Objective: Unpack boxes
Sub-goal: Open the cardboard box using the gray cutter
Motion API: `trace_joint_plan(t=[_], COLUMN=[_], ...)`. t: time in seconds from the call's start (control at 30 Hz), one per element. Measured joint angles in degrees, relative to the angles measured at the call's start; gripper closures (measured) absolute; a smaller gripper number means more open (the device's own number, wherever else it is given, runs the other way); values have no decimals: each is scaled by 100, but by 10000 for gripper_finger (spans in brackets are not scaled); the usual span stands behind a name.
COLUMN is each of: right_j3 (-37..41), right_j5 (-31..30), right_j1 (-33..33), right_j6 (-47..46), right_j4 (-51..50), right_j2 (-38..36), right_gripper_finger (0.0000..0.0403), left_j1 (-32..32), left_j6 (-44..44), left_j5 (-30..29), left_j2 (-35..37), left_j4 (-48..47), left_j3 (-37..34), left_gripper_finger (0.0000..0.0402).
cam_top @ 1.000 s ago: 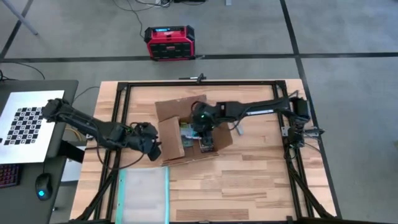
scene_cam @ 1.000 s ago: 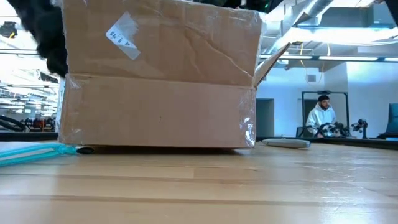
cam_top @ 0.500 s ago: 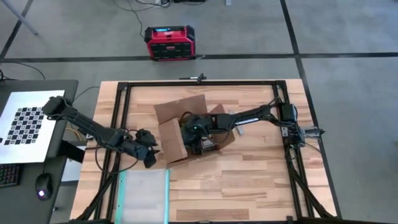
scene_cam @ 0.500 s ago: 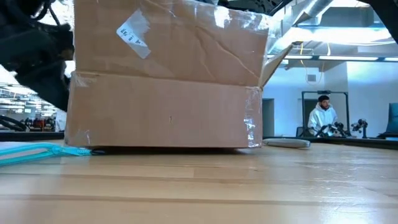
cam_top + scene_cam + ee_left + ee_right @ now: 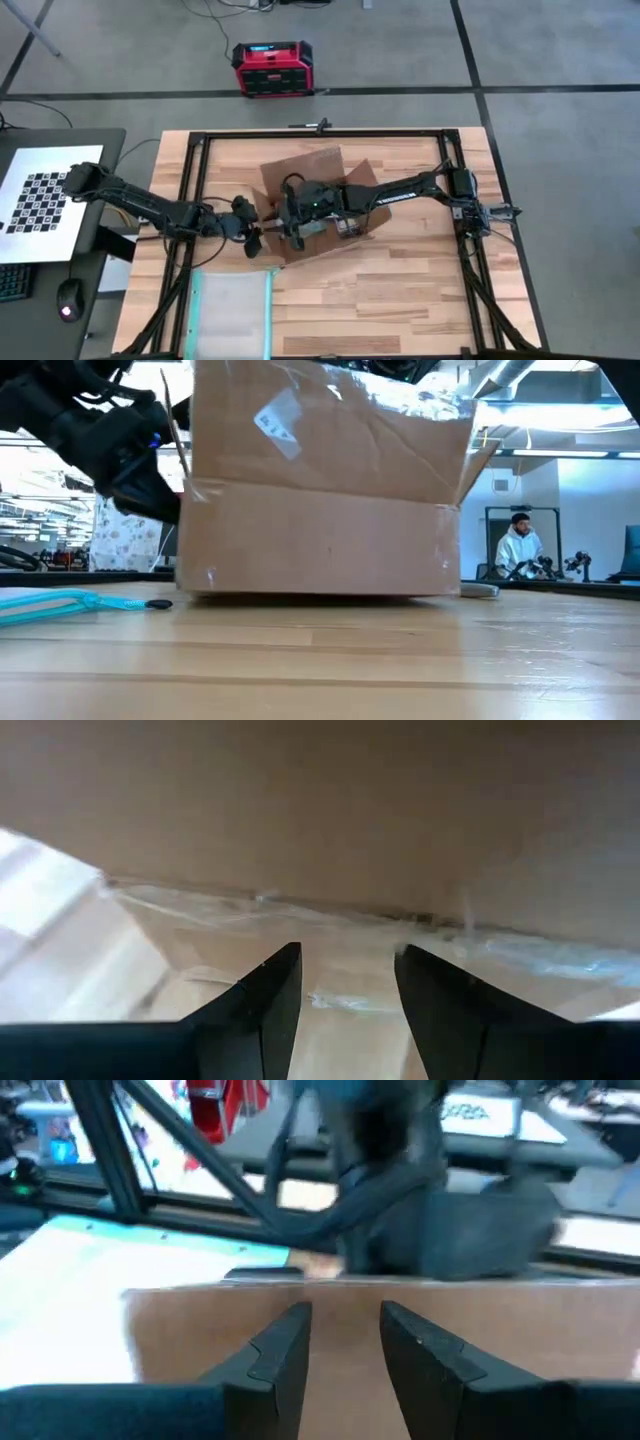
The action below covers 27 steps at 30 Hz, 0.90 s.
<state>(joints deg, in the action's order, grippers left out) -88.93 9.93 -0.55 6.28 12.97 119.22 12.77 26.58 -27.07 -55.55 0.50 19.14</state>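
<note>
You have one plain brown corrugated cardboard box [image 5: 318, 200] to deal with, sitting near the middle of the pale wooden slatted table [image 5: 400, 290] with its flaps up and strips of shiny clear tape on its corners. Judge it light and fairly stiff in the walls but floppy at the flaps, and slick wherever the tape runs, so take it by a bare flap edge or the rim of a wall, not by the taped seams. Your left gripper [image 5: 256, 232] is just beside the box's left wall, its two dark fingers [image 5: 265, 1010] narrowly parted with nothing between them, facing the taped seam. Your right gripper [image 5: 292, 222] reaches in over the open top toward that same wall; its fingers [image 5: 285, 1350] stand a little apart, and whether they pinch the wall's edge is hard to say from here, so treat it as unproven. Elsewhere, count one clear teal-edged plastic pouch [image 5: 232, 312] near the table's front edge and one red and black case [image 5: 272, 67] on the floor beyond.
</note>
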Motion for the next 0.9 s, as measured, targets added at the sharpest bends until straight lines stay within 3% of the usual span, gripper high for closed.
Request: trace_joint_plan(t=[0.27, 0.5, 0.67, 0.9], right_j3=[-4, -2, -4, -17], right_j5=[23, 2, 1, 2], right_j1=[6, 26, 32, 32], right_j6=[-610, -494, -448, -435], right_j4=[-442, -618, -643, -628], right_j2=[192, 194, 190, 168], right_gripper_finger=[285, 285, 285, 285], left_j1=[-316, -288, -60, 137], left_j6=[7, 1166, 1766, 1193], left_j5=[255, 1488, 1451, 923], left_j2=[7, 254, 916, 2137], left_j4=[-29, -1199, -1664, -1543], left_j3=[9, 22, 135, 722], left_gripper_finger=[255, 255, 255, 255])
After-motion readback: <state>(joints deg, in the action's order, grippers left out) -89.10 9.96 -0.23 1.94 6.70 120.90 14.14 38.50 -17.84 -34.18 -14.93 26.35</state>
